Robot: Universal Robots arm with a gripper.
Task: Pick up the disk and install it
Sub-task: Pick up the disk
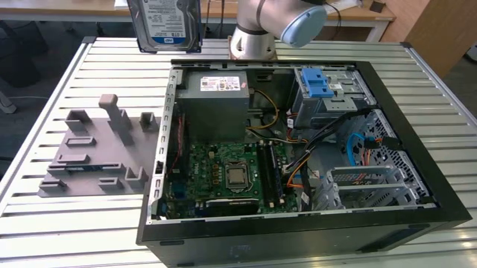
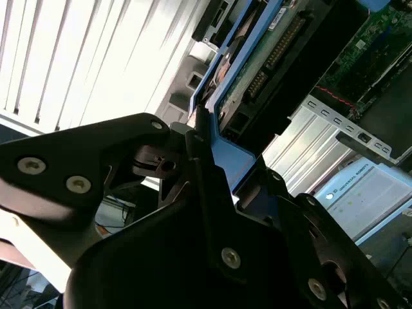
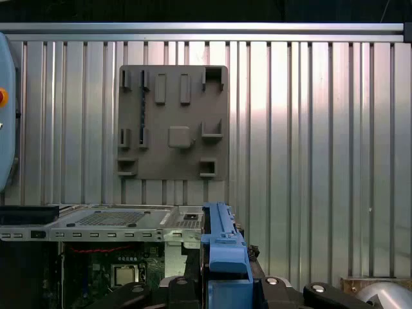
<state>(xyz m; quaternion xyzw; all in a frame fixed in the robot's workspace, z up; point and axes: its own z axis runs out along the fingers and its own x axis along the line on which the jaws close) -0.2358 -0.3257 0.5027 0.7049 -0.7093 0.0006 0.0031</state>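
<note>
**Silver rectangular disk in a bright blue plastic frame, held aloft.**
The disk hangs upright, above and beyond the far corner of the open black metal computer case on the exterior view's left, well apart from the case's grey drive cage. In the second wrist view the black gripper is pinched narrow on the blue frame edge. Judgement: this carry calls for a firm pinch, no tilt, and good clearance over the case wall.

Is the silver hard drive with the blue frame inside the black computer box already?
No, the silver rectangular hard drive with the blue frame hangs in the air outside the open black metal computer case.
</note>
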